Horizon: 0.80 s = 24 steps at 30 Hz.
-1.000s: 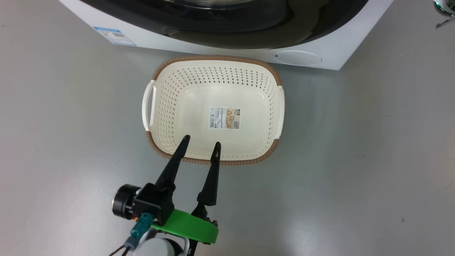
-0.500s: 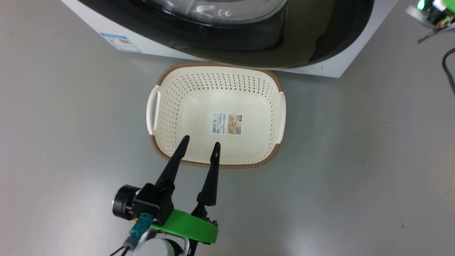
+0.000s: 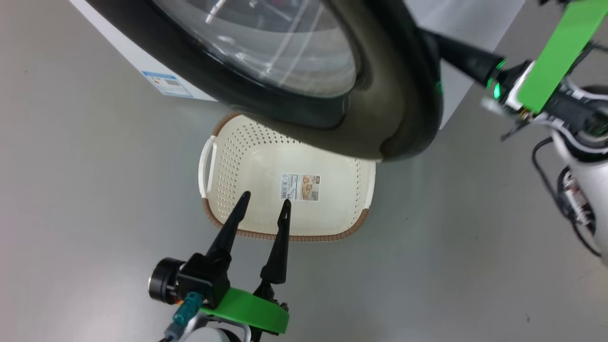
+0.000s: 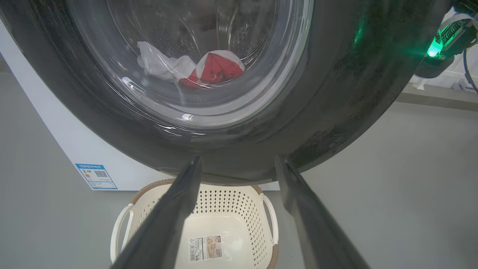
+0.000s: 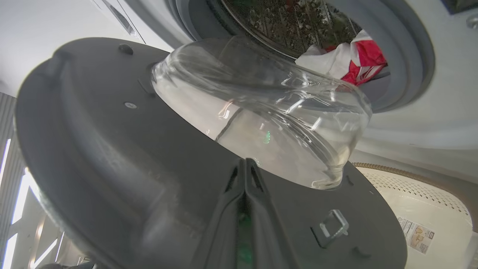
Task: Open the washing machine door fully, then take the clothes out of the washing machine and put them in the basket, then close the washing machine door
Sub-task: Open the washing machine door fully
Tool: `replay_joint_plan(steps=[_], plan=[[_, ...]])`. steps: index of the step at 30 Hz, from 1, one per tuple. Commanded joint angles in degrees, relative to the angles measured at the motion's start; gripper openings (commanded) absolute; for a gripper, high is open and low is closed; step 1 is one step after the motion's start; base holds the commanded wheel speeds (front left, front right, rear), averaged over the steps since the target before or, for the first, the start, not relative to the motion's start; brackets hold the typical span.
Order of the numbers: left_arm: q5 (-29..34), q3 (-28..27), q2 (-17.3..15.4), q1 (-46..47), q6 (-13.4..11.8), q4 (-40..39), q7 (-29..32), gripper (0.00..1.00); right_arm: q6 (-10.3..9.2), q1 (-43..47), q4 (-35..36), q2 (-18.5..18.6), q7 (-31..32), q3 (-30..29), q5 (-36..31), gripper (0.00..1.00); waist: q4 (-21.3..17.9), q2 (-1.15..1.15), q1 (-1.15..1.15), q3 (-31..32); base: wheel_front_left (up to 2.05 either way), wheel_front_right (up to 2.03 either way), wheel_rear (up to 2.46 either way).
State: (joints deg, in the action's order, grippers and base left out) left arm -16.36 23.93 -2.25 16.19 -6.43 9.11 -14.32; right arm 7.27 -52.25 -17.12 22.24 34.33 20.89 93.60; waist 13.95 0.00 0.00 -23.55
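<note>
The washing machine door (image 3: 399,95) stands swung out over the far half of the cream basket (image 3: 223,166). My right gripper (image 3: 446,47) reaches in from the upper right behind the door's black rim. In the right wrist view it (image 5: 244,162) is shut, tips against the door's grey inner face (image 5: 130,168) below the glass bowl. Red and white clothes (image 5: 358,59) lie in the drum, also seen through the glass (image 4: 209,67). My left gripper (image 3: 265,199) hangs open over the basket's near edge, holding nothing.
The white washing machine (image 3: 137,52) stands on a grey floor, with bare floor left and right of the basket. A metal latch hook (image 5: 334,224) juts from the door's inner face. The basket (image 4: 231,209) holds a paper label.
The door has swung further out and now covers the basket's far part. My right gripper and arm have come into the head view at the upper right. The left gripper stays put.
</note>
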Motion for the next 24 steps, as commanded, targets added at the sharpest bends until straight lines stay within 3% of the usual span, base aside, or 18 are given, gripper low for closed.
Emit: replay_joint_plan(steps=[1, 20, 22, 24], plan=[[0.36, -2.07, -0.63, -1.30, 0.46, -1.10, -0.68, 1.00, 0.22, 2.87, 2.65, -1.69, 0.82, 0.79, -0.34, 0.00, -0.38, 0.00, 0.00, 1.20, 0.00, 0.00, 0.00], [1.01, -3.64, -0.63, -3.70, 1.39, -0.91, -0.68, 1.00, 0.22, 12.65, 8.43, -6.41, 3.43, 1.63, -0.56, 0.00, -1.99, 0.00, 0.00, 4.67, 0.00, 0.00, 0.00], [1.04, -3.70, -0.63, -3.66, 1.61, -0.82, -0.68, 1.00, 0.22, 13.13, 8.26, -6.65, 2.80, 1.05, -1.01, 0.32, -2.06, 0.00, 0.00, 4.85, 0.00, 0.00, 0.00], [1.10, -3.84, -0.63, -3.56, 1.86, -0.62, -0.68, 1.00, 0.22, 13.63, 7.97, -6.80, 2.31, 0.55, -1.39, 0.45, -2.19, 0.00, 0.00, 5.03, 0.00, 0.00, 0.00]])
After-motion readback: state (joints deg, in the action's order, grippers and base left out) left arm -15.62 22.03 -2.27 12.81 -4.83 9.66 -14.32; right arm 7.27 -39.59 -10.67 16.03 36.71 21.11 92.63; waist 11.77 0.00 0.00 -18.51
